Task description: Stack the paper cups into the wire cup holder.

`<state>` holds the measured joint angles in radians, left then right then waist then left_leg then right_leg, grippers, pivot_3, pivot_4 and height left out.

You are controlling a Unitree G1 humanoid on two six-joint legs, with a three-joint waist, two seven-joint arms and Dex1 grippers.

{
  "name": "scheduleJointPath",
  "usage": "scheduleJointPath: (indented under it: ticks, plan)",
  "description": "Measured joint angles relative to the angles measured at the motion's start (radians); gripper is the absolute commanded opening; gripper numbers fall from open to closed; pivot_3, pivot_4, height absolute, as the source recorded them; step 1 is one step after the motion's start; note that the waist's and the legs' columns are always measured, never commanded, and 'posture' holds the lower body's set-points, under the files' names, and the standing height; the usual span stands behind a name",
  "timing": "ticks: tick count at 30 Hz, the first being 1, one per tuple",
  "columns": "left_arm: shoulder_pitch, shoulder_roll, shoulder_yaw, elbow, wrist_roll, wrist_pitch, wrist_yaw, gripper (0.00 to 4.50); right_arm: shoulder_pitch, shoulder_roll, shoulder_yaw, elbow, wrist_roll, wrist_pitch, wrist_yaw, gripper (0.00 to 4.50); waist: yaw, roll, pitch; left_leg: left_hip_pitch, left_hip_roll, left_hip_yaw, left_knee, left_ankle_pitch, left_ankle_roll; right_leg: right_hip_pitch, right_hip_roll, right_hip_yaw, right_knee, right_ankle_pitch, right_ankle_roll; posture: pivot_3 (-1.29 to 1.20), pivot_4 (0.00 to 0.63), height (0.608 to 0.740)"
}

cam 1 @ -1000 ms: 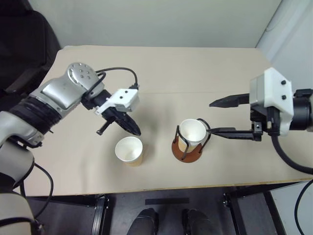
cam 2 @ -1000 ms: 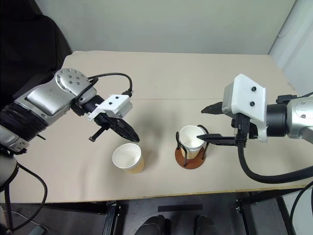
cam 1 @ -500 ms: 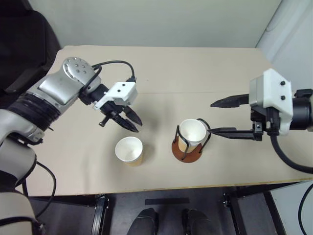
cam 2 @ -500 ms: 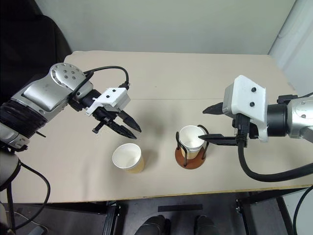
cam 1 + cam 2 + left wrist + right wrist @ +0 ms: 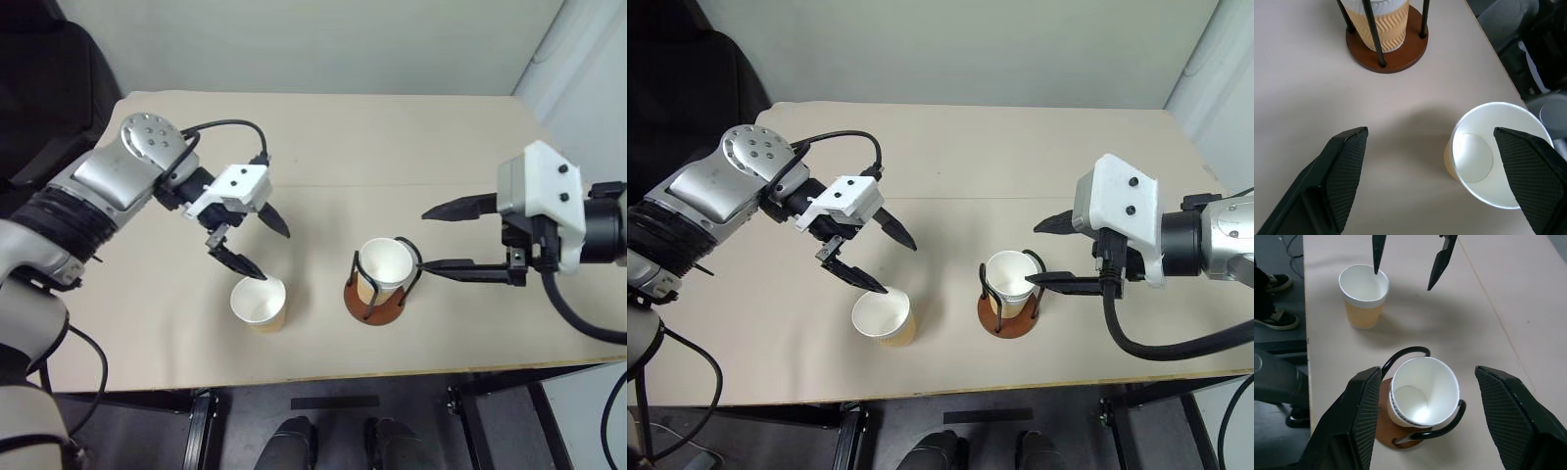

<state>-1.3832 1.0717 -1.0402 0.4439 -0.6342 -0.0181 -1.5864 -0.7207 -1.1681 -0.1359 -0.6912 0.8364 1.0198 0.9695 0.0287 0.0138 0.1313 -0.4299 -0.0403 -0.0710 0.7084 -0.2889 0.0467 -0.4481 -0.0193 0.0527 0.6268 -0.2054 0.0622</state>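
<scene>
1. Both sets of jaws stand apart and hold nothing: your left gripper [image 5: 253,245] hovers spread wide just above and behind the loose paper cup [image 5: 259,303], and your right gripper [image 5: 443,237] hangs open just right of the wire cup holder [image 5: 381,286].
2. You have the loose cup upright on the tabletop [image 5: 323,147], near the front edge and left of centre. The holder stands close to its right, with a seated cup [image 5: 387,267] already inside its wire loops. The two are near each other but not touching.
3. Expect the loose cup to be very light and thin-walled. I judge it will dent or go oval if you squeeze hard, and it may tip or skid if a finger nudges it before both make contact.
4. Take hold across the ribbed tan wall, a little below the rolled white rim, where the rim stiffens the paper. One finger inside and one outside the rim would also serve, and would keep the bottom free for nesting.
5. Your left wrist view shows the loose cup's white floor and that one finger already overlaps its rim, which the head views leave vague.
6. Your right wrist view looks straight down into the seated cup and shows it is empty. The head views give the spacing between cup and holder.
</scene>
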Motion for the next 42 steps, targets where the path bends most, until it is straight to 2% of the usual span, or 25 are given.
scheduleJointPath:
  ticks: [10, 18, 22, 31, 42]
  plan:
    - [0.0, 0.003, -0.076, -0.001, 0.012, -0.053, 0.0, 4.48, 0.0, -0.008, 0.0, 0.0, 0.006, 0.007, -0.011, 3.08, 0.0, 0.0, 0.0, 0.0, 0.0, 0.0, 0.0, 0.0, 0.0, 0.0, 0.0, 0.0, 0.0, 0.0, 0.0, 0.0, 0.15, 0.74]
    - [0.008, -0.005, -0.082, 0.0, 0.033, -0.076, 0.0, 4.48, 0.0, -0.008, 0.0, -0.008, 0.008, 0.007, -0.026, 3.08, 0.0, 0.0, 0.0, 0.0, 0.0, 0.0, 0.0, 0.0, 0.0, 0.0, 0.0, -0.001, 0.0, 0.0, 0.0, 0.0, 0.15, 0.74]
    - [0.03, -0.016, -0.084, 0.0, 0.051, -0.089, 0.0, 3.31, 0.001, -0.008, 0.0, -0.01, 0.01, 0.007, -0.03, 3.08, 0.0, 0.0, 0.0, 0.0, 0.0, 0.0, 0.0, 0.0, 0.0, 0.0, 0.0, 0.0, 0.0, 0.0, 0.0, 0.0, 0.15, 0.74]
    - [0.064, -0.031, -0.099, -0.002, 0.064, -0.066, 0.0, 0.13, 0.003, -0.008, 0.0, -0.01, 0.011, 0.007, -0.04, 3.08, 0.001, 0.0, 0.0, 0.0, 0.0, 0.0, 0.0, 0.0, 0.0, 0.0, 0.0, -0.001, 0.0, 0.0, 0.0, 0.0, 0.15, 0.74]
    - [0.012, -0.03, -0.099, -0.006, 0.009, 0.0, 0.0, 0.06, 0.008, -0.019, 0.0, -0.009, 0.011, 0.007, -0.04, 3.08, 0.002, 0.0, 0.0, 0.0, 0.0, 0.0, 0.0, 0.0, 0.0, 0.0, 0.0, -0.001, 0.0, 0.0, 0.0, 0.0, 0.15, 0.74]
